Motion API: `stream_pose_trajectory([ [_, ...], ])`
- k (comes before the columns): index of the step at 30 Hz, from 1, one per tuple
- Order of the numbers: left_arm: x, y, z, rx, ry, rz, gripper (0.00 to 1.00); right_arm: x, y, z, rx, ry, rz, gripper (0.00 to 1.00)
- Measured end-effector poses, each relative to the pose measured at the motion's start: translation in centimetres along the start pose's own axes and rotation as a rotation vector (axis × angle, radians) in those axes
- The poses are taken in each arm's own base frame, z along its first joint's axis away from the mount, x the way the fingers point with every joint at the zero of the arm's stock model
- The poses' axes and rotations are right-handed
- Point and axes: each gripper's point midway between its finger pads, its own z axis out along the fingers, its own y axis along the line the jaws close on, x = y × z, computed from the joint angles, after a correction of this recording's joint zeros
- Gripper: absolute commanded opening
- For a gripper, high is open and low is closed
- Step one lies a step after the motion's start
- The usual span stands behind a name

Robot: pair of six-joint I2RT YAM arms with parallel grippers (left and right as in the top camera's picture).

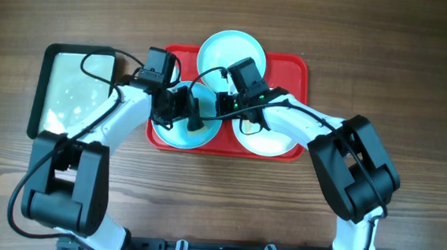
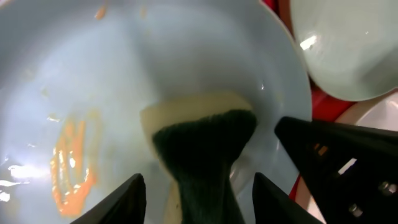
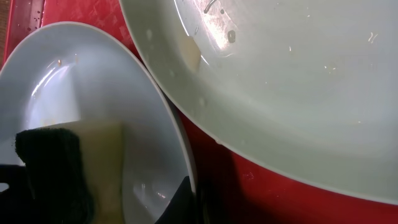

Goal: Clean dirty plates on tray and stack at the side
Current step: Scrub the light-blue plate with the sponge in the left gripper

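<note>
**A:** Three on the red tray (image 1: 291,67) and none stacked at the side yet. What's the likeliest way this goes sideways?

**B:** Biggest thing first: the tray has droplets on it, so I'd guess a plate could skate under a hard push. The turquoise plate (image 2: 124,62) getting scrubbed sits right under the left gripper (image 2: 198,180). The second turquoise plate (image 2: 348,50) is just past it, ahead and to the right, and the white plate (image 1: 274,140) is close on the right too. Shove toward that rim and they knock together. The right gripper (image 1: 225,103) is crowded in on the left tool's right, at the rim. It's shut, but I can't tell whether it has the plate. The arms bumping is my real worry.

**A:** And the sponge?

**B:** The sponge (image 2: 205,143) pokes forward from between the left fingers. It isn't gripped yet, the fingers still closing around it, its far end down on the plate. The orange smear (image 2: 71,165) lies off to the tool's left, apart from the sponge. Sweep carelessly and it could just smear around.
</note>
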Motion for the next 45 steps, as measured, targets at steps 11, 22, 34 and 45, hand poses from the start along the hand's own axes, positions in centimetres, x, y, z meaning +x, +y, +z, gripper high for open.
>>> stream_pose_trajectory([
  [11,-0.1,0.1,2.1,0.016,0.023,-0.021,0.24,0.0,0.0,0.0,0.0,0.0,0.0,0.06],
  [22,0.1,3.1,1.5,-0.166,0.01,-0.041,0.04,0.0,0.0,0.0,-0.001,0.0,0.0,0.06],
  [34,-2.7,8.1,-3.7,-0.472,-0.213,-0.036,0.04,0.1,0.2,0.0,-0.006,0.003,0.002,0.06],
  [45,-3.9,1.0,-2.3,-0.095,-0.207,-0.007,0.04,0.1,0.2,0.0,-0.006,0.002,0.005,0.06],
])
